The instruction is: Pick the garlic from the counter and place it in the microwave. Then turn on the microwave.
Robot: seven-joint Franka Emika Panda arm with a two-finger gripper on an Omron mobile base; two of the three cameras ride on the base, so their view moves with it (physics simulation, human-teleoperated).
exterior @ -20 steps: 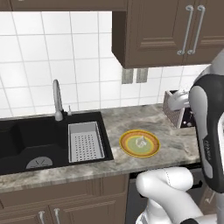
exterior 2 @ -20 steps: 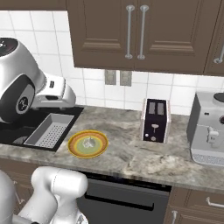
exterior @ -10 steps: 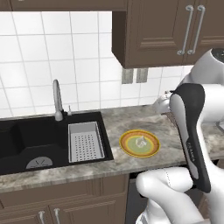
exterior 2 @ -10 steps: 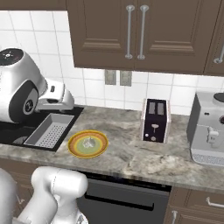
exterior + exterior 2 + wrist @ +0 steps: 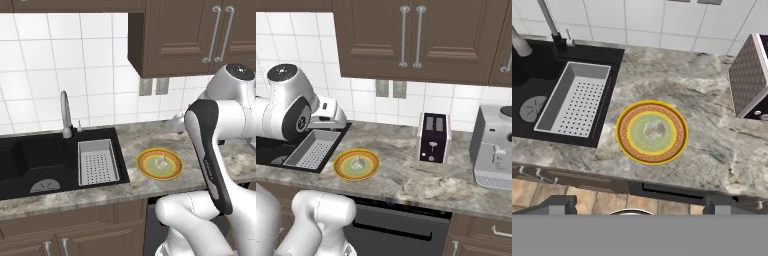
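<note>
Garlic point(image 5: 654, 130) sits untouched, a small pale lumpy bulb at the centre of a round yellow plate point(image 5: 624, 145) on the marbled stone counter point(image 5: 712, 145), beside the sink point(image 5: 532, 80). I judge pickup, placement and switch-on all remain. Gripper jaws stand fully apart, holding nothing.

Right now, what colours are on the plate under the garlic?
Plate: orange-brown rim, yellow ring, pale green centre, clearest in the hand view.

A home kitchen: black sink point(image 5: 35, 160), marbled counter point(image 5: 406, 180), toaster point(image 5: 433, 137), brown wall cabinets point(image 5: 411, 40)
</note>
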